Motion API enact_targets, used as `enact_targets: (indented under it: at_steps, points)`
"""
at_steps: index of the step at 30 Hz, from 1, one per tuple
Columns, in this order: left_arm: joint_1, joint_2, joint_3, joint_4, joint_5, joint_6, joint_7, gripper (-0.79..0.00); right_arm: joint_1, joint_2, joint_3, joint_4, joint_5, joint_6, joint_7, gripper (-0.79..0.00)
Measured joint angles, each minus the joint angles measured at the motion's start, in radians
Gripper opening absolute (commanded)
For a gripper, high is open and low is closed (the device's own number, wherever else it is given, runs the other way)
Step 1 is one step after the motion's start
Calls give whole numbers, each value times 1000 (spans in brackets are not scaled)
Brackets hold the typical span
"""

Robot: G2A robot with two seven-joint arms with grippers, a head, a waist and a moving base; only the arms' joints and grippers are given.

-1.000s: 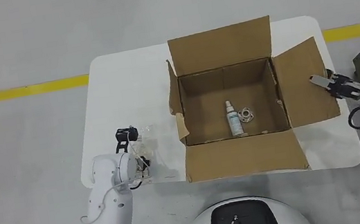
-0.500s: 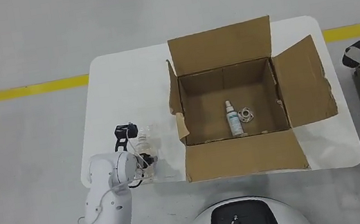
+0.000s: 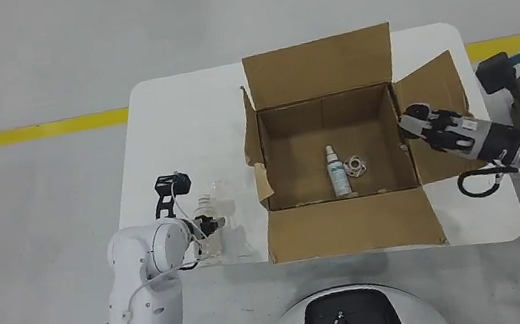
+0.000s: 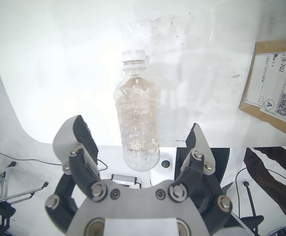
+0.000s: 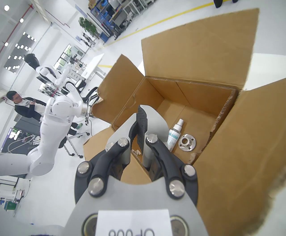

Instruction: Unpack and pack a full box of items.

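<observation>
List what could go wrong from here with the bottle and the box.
The clear bottle lies loose near the edge of the table, between the fingers of the open left gripper; being round, it might roll off.
The right gripper is shut by the right flap of the box; driving in could snag the flap and shift the box.
The spray bottle and metal flange lie close together, so grasping one may knock the other.

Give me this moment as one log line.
left gripper: open, astride clear plastic bottle on white table | right gripper: shut, over open cardboard box rim | inside: white spray bottle, metal flange
</observation>
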Motion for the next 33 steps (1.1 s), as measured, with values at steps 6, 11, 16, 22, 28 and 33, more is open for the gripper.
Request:
enact_targets:
  at_steps: [6,11,16,22,28,33]
  points:
    - [0,0,0,0,1,0,0,0,22,-3,-36,19,6,0,-1,-785]
    - [0,0,0,0,1,0,0,0,22,-3,-36,19,5,0,-1,-785]
    - [0,0,0,0,1,0,0,0,18,-3,-35,-10,-67,56,-17,-785]
    - [0,0,0,0,1,0,0,0,122,-25,-197,-99,-240,444,-51,-785]
    - [0,0,0,0,1,0,0,0,350,-67,-487,-2,-507,703,85,-785]
    - [0,0,0,0,1,0,0,0,416,-87,-573,54,-544,746,78,-785]
